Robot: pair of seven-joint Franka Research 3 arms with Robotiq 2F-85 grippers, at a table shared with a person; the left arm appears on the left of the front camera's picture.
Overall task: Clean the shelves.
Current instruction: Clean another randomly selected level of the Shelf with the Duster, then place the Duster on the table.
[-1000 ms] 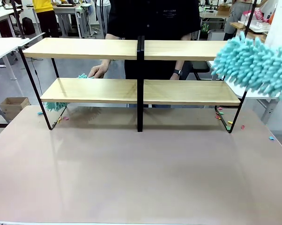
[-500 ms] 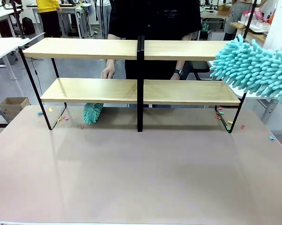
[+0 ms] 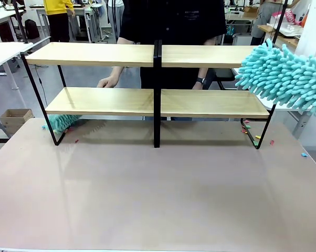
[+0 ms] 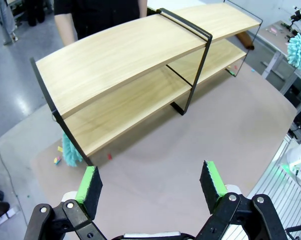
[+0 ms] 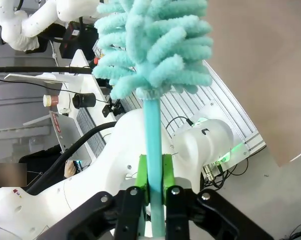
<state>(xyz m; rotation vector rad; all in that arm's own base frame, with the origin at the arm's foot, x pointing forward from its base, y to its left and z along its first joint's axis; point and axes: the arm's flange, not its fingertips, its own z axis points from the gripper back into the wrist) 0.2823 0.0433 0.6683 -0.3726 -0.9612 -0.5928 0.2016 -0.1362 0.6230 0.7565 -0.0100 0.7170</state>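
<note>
The shelves (image 3: 100,101) stand across the far part of the table: two tiers of light wooden boards on a black frame with a central post; they also show in the left wrist view (image 4: 125,55). My right gripper (image 5: 153,192) is shut on the handle of a fluffy teal duster (image 5: 150,45), whose head (image 3: 284,79) hangs by the right end of the upper board. My left gripper (image 4: 150,181) is open and holds nothing, high above the table and well short of the rack. A person's hand (image 3: 108,82) reaches behind the lower board, and a second teal duster (image 3: 63,122) sits under that board's left end.
Small coloured scraps (image 3: 248,131) lie on the beige tabletop (image 3: 158,194) by both ends of the rack. A cardboard box (image 3: 13,118) sits on the floor at far left, beside a white table (image 3: 0,52). The near half of the tabletop is bare.
The person's duster swept under the lower board toward the middle, then back to the left end. My right gripper has held still.
</note>
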